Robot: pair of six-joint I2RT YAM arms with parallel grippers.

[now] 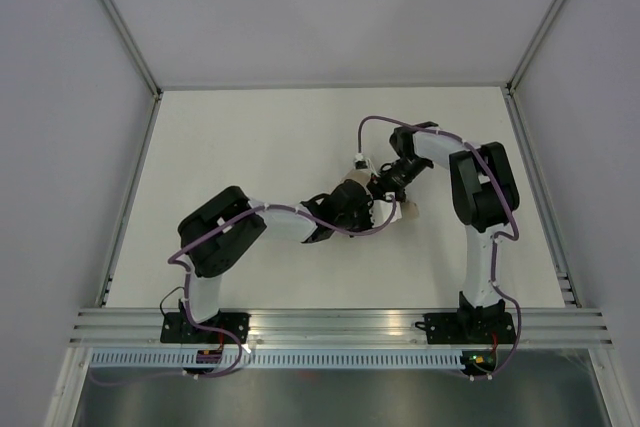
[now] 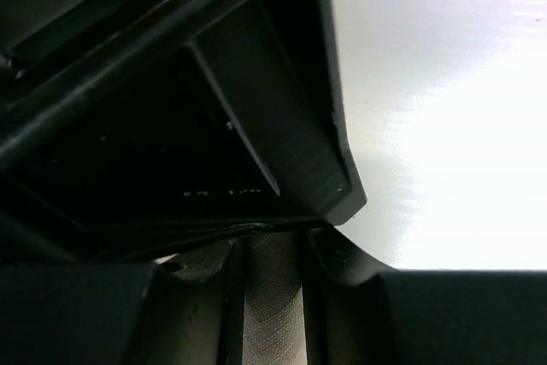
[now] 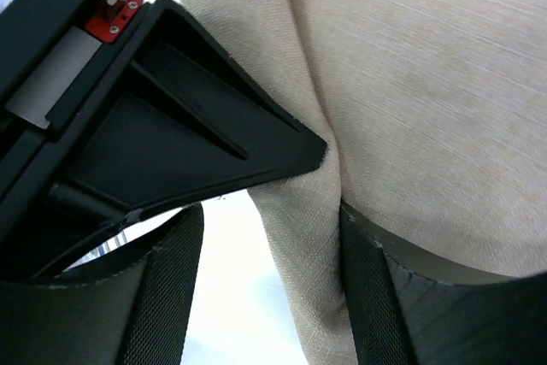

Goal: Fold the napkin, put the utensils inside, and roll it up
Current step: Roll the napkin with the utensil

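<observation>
The beige napkin point(image 3: 427, 83) is bunched between the two grippers at the table's middle. In the top view only small parts of the napkin point(image 1: 408, 210) show, behind them and to their right. My left gripper point(image 1: 366, 205) is shut on a strip of the napkin point(image 2: 272, 297), which fills the gap between its fingers point(image 2: 342, 314). My right gripper point(image 1: 386, 187) is open. A fold of cloth lies against its right finger point(image 3: 376, 297), with bare table between the cloth and its left finger. The utensil is hidden.
The white table point(image 1: 250, 147) is walled at the back and both sides. The two gripper heads nearly touch: the right one's black body point(image 2: 214, 126) fills the left wrist view, and the left one's body point(image 3: 171, 143) crowds the right wrist view.
</observation>
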